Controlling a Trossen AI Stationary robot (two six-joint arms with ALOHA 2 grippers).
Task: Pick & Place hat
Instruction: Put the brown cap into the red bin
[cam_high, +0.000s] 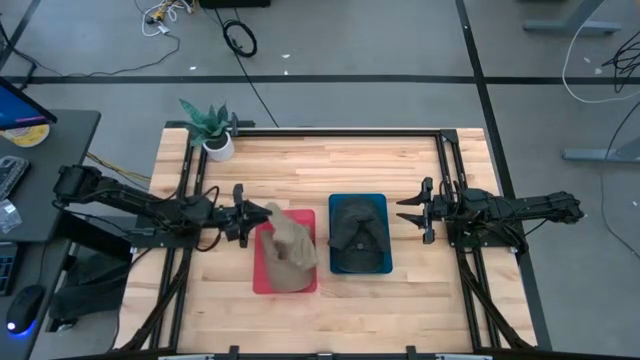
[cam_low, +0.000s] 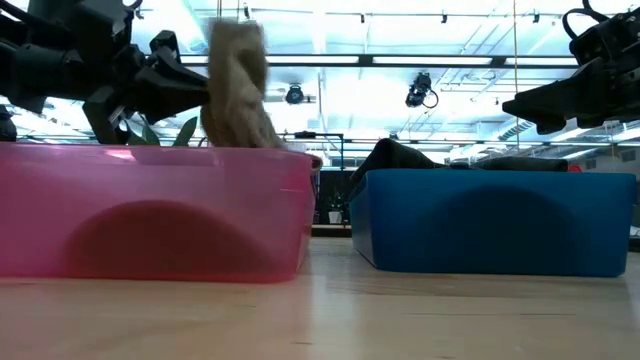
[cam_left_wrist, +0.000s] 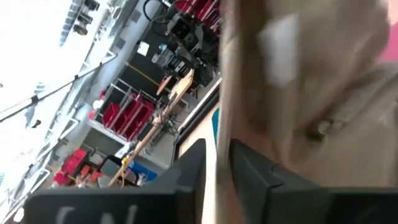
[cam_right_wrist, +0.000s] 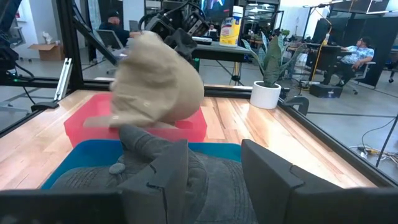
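Note:
A tan hat (cam_high: 288, 245) hangs over the red bin (cam_high: 262, 283), at my left gripper (cam_high: 262, 213), which is opening to release it; the low view shows the tan hat (cam_low: 236, 85) reaching down behind the bin's rim (cam_low: 150, 150). In the blue bin (cam_high: 382, 203) beside it lies a dark hat (cam_high: 357, 232). My right gripper (cam_high: 405, 212) waits open just right of the blue bin, above table level; its wrist view looks over the dark hat (cam_right_wrist: 93, 177) toward the tan hat (cam_right_wrist: 158, 84). My left gripper is releasing a thin edge of the tan hat (cam_left_wrist: 219, 140) from between its two fingers (cam_left_wrist: 252, 165). It reaches in roughly level from the table's left. The hat hangs below and beside the fingers, its lower part (cam_low: 262, 135) dipping behind the bin's rim; whether it touches the bin floor is hidden.
A potted plant (cam_high: 212, 128) stands at the table's far left corner. Black frame rails (cam_high: 445, 160) run along the far edge and both sides. Bare wood (cam_high: 330, 320) lies nearer than the two bins. People sit in the room beyond the table.

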